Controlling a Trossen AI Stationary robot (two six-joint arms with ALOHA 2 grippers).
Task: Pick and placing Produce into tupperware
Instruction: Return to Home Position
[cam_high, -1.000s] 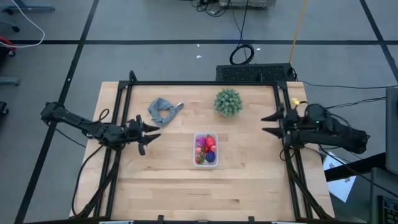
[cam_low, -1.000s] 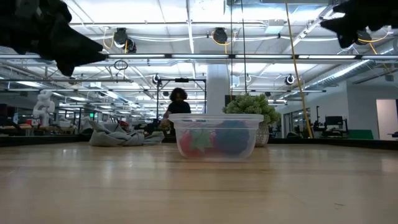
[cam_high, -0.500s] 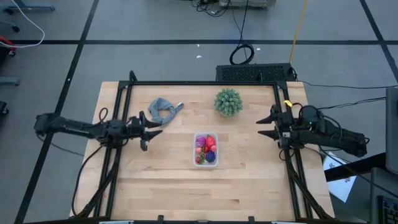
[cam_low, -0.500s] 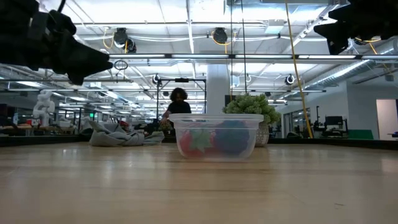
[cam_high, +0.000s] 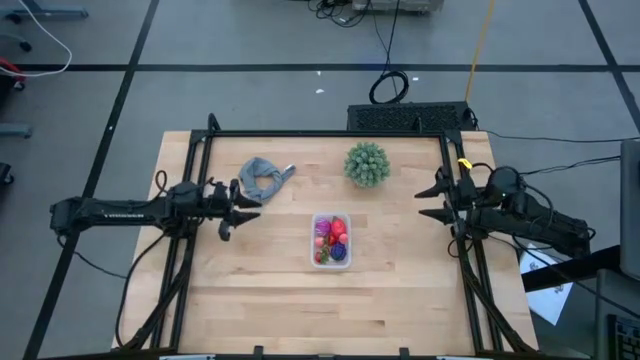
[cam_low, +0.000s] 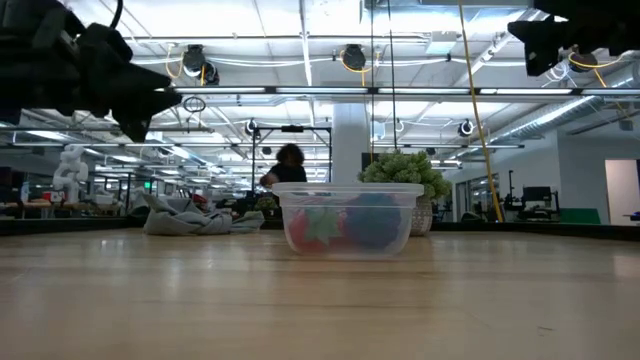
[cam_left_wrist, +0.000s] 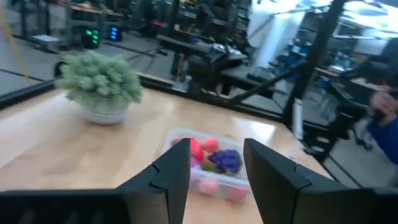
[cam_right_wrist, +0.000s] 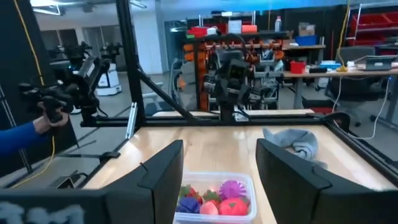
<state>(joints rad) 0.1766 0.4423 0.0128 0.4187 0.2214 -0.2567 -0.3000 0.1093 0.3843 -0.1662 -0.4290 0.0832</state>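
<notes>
With the produce (cam_high: 333, 238) all packed in the tupperware (cam_low: 345, 189) at mid-counter (cam_high: 300, 310), the left gripper (cam_high: 238, 208) and right gripper (cam_high: 425, 203) settle back toward their sides, fingers partly open and empty, suggesting the job is done.

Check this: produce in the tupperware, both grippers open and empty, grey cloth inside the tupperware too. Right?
No. The high view shows the grey cloth on the table near the left gripper, apart from the tupperware. The produce is inside it; that gripper and the right gripper are open, empty.
</notes>
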